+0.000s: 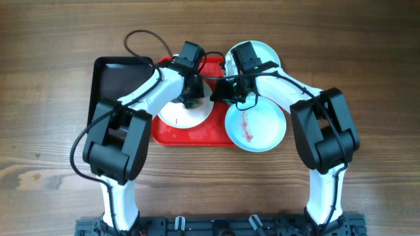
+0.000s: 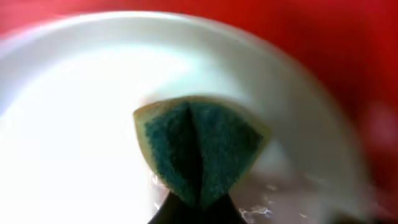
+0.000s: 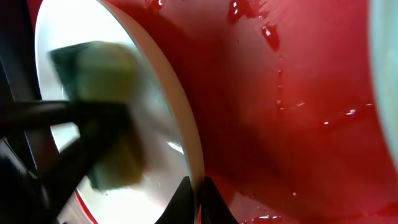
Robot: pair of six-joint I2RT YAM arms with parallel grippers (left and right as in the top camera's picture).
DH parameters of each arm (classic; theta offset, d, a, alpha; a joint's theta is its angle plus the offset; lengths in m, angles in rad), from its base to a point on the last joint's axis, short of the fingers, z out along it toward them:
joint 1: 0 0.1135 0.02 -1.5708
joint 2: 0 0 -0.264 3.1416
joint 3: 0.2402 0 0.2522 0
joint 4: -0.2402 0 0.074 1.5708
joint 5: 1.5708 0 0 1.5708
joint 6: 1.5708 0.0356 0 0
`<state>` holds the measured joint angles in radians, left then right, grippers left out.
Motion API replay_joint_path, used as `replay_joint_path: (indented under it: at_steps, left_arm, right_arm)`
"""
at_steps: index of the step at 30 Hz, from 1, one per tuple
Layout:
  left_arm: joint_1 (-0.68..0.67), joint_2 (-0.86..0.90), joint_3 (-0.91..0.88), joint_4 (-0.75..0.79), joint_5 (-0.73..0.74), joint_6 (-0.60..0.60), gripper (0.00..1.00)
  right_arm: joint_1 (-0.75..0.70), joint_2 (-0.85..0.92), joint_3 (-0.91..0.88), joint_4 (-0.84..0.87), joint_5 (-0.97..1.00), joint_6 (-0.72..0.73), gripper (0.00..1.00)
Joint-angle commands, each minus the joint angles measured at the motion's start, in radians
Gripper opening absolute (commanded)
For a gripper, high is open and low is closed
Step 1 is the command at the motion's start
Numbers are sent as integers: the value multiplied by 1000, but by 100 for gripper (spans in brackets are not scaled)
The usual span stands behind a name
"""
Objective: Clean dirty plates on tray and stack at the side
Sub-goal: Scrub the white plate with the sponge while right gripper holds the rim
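One white plate (image 1: 177, 117) on red tray (image 1: 197, 136), centre; left gripper (image 1: 191, 99) clamps sponge (image 2: 202, 152) against it, right gripper (image 3: 200, 194) pinches its right rim. Plate looks stiff, likely wet-slick, breakable; best held firmly by rim.

Black tray (image 1: 118, 78) on wooden table (image 1: 46, 131); folded sponge (image 2: 202, 149), green scouring face outward, yellow edge.

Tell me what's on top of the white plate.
A green-faced sponge, pinched by the left gripper, sits on the white plate. The plate surface beneath them is hidden.
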<state>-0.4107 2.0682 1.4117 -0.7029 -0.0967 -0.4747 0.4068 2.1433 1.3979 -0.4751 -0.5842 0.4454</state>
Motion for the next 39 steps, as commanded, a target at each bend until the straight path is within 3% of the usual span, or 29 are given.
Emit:
replay_joint_path:
  at_steps: [1, 4, 7, 11, 16, 18, 21, 27, 32, 39]
  left_arm:
    - [10, 47, -39, -117, -360, -203, 4]
    - [10, 47, -39, -200, -391, -222, 4]
    - [10, 47, -39, -258, -322, -194, 4]
    - [11, 47, -39, -304, -14, 129, 4]
    - [23, 44, -38, -344, 114, 183, 4]
    - [43, 43, -37, -366, 289, 328, 4]
    - [61, 43, -37, -391, 433, 450, 4]
    - [61, 43, -37, -381, 512, 538, 4]
    - [58, 43, -37, -261, 592, 550, 4]
    - [53, 43, -37, -118, 595, 549, 4]
  right_arm:
    - [11, 43, 1, -11, 8, 3, 4]
    - [11, 43, 1, -8, 8, 3, 4]
    - [11, 43, 1, -7, 8, 3, 4]
    - [8, 43, 1, -3, 7, 3, 4]
    - [-26, 43, 1, 4, -10, 14, 4]
    - [-36, 43, 1, 3, -12, 13, 4]
    - [-36, 43, 1, 8, -11, 13, 4]
    - [-36, 43, 1, 8, -12, 13, 4]
    - [-36, 43, 1, 8, -12, 13, 4]
    - [-36, 43, 1, 7, -12, 13, 4]
